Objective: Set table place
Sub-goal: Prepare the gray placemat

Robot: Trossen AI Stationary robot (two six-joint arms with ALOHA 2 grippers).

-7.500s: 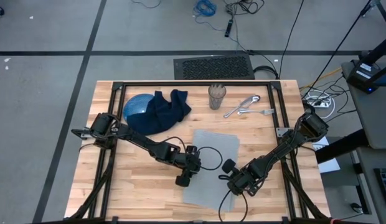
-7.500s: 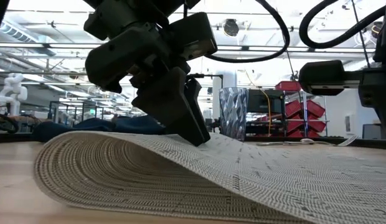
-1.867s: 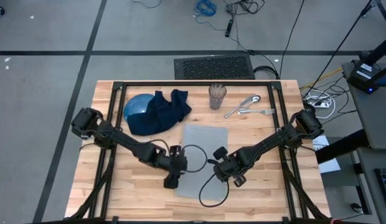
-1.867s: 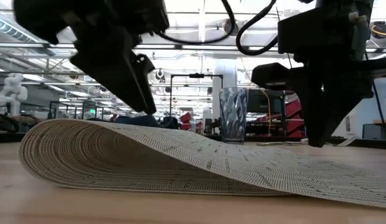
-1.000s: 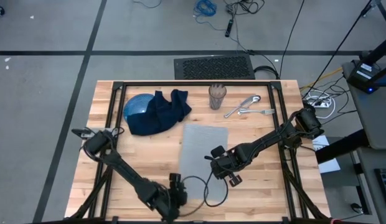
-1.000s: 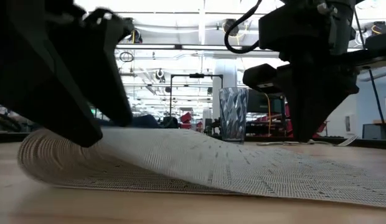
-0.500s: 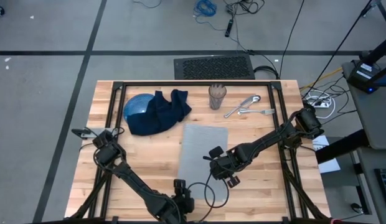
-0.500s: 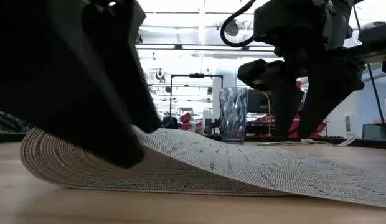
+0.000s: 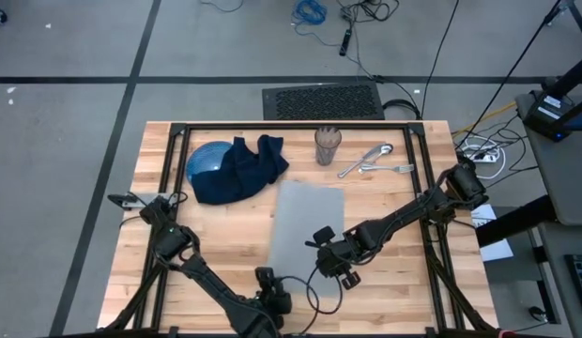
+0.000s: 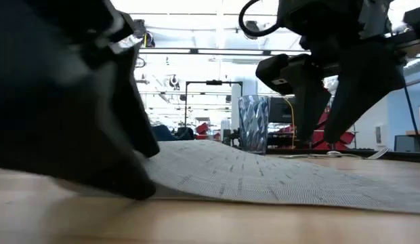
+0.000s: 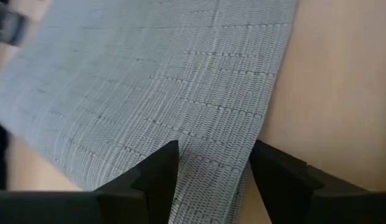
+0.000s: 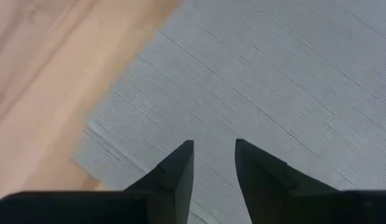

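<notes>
Grey placemat (image 9: 307,225) lies flat in the middle of the table (image 9: 216,253), long side running front to back, apart from the other items; low view shows a slight hump in it near the front, not fully settled. Left gripper (image 11: 213,163) is at the near edge of the table by the mat's front end, fingers partly open, nothing between them, hovering over the mat's edge. Right gripper (image 12: 213,163) sits over the mat's front right part, fingers parted a little with a narrow gap, gripping nothing, mat visible below them. Blue plate (image 9: 205,161) is at the back left, half covered by the crumpled navy napkin (image 9: 246,167). Glass (image 9: 327,145) stands at the back centre, spoon and fork (image 9: 371,162) just right of it, all off the mat. Judgement: mat placement looks done or nearly so; plate, napkin, glass and cutlery remain to be brought to the mat, so early stage.
</notes>
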